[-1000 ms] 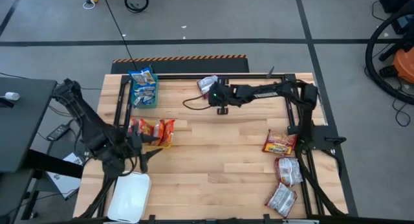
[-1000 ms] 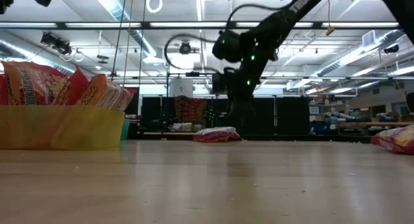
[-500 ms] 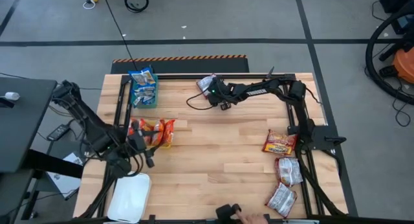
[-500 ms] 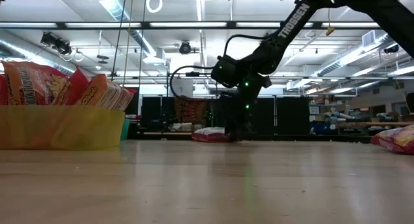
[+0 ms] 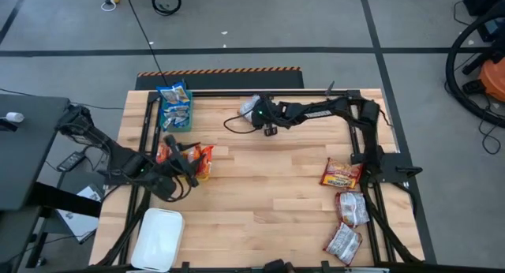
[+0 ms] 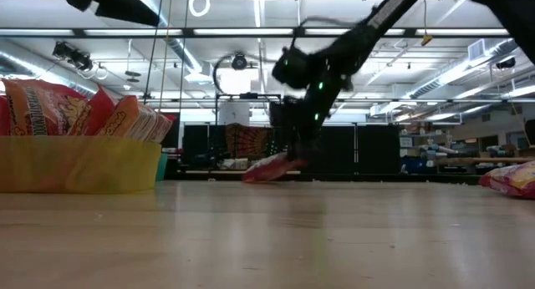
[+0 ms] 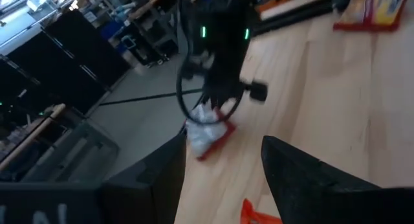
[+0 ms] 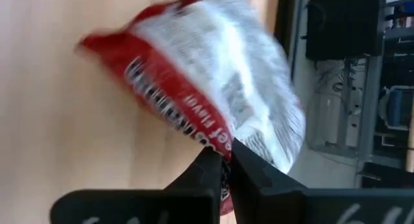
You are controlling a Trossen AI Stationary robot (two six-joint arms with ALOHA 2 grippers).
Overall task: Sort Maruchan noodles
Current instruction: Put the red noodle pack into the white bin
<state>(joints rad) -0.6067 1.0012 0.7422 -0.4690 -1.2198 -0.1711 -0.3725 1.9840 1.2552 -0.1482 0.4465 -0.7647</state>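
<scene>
Right end effector (image 8: pixel 223 160) clenched on edge of silver-white packet (image 8: pixel 213 88) at worktop (image 5: pixel 268 202) far edge, one end lifted. Thin pinch on crinkly film: may slip out mid-carry. Left end effector (image 7: pixel 223 162) spread apart, near yellow bin (image 6: pixel 79 164).

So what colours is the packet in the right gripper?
Silver-white packet with a red printed edge; right wrist view shows it best.

Packet (image 5: pixel 253 106) at table's (image 5: pixel 276 194) far edge

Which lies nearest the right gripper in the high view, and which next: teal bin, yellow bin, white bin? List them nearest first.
From the right gripper:
1. Teal bin, at the far left edge.
2. Yellow bin, left side, mid-table.
3. White bin, near left corner.
</scene>
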